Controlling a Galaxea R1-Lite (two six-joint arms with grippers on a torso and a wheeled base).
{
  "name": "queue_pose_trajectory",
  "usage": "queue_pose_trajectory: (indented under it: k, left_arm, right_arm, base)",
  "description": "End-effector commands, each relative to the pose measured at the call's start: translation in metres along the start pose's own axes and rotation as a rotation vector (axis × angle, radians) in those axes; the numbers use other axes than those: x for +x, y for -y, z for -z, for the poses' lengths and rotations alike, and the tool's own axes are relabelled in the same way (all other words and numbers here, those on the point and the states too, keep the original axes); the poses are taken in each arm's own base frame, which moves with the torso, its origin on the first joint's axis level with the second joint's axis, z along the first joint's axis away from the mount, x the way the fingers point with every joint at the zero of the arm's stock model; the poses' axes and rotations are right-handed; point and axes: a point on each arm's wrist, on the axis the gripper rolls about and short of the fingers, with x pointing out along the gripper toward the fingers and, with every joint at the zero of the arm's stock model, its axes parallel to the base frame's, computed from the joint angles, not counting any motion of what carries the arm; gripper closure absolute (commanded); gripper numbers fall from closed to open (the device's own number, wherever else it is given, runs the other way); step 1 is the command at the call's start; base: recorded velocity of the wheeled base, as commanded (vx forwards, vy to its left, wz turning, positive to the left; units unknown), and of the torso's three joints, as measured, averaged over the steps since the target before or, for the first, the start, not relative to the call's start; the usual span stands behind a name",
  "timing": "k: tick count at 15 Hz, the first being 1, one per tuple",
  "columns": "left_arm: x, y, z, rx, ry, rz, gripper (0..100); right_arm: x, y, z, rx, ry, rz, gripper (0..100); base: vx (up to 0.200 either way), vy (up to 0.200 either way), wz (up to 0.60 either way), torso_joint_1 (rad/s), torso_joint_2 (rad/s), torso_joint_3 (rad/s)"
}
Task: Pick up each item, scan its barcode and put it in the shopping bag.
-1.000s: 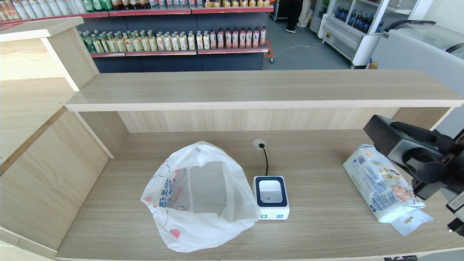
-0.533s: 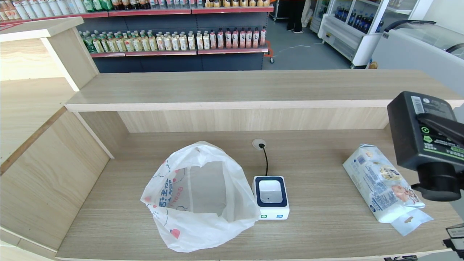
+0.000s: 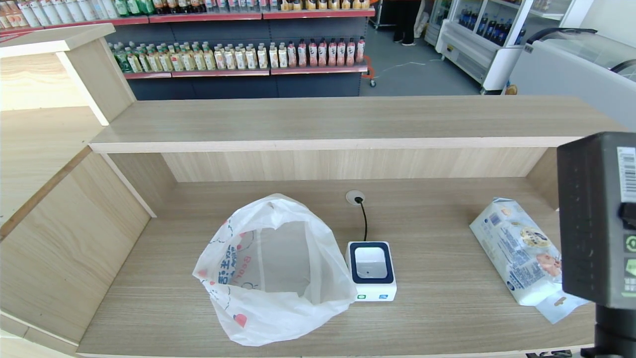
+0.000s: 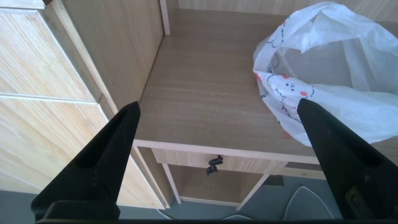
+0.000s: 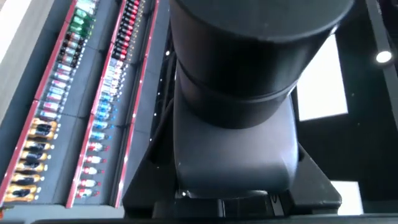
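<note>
Leftmost, the left hand [image 4: 219,104] is held released, its fingers [image 4: 106,162] spread wide, above the near left corner of the wooden surface [image 3: 447,308]. A white shopping bag [image 3: 298,308] is stood open left of centre, with a scanner [image 3: 371,271] just beside it. A snack packet [image 3: 516,253] is laid flat at the far right, partly covered by the black container in the right hand. Behind, bottle shelves [image 3: 238,57] and glass-door coolers [image 3: 489,37] are seen.

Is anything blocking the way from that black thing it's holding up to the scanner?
Nothing visible does. Between the black labelled container and the white scanner box is bare wooden counter; the white snack packet lies flat at its right end.
</note>
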Motion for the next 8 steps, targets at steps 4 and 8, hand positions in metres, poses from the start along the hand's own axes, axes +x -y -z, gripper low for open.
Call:
queue_pose_trajectory:
  k: [4, 8]
  left_arm:
    - [0.0, 0.0, 0.0, 0.0, 0.001, -0.001, 0]
    - [0.0, 0.0, 0.0, 0.0, 0.0, 0.001, 0]
  right_arm:
    - [-0.007, 0.0182, -0.0095, -0.041, 0.057, 0.058, 100]
    - [-0.0076, 0.0189, -0.0094, -0.036, 0.056, 0.053, 100]
  base:
    - [0.0, 0.0, 0.0, 0.0, 0.0, 0.0]
    - [0.0, 0.0, 0.0, 0.0, 0.0, 0.0]
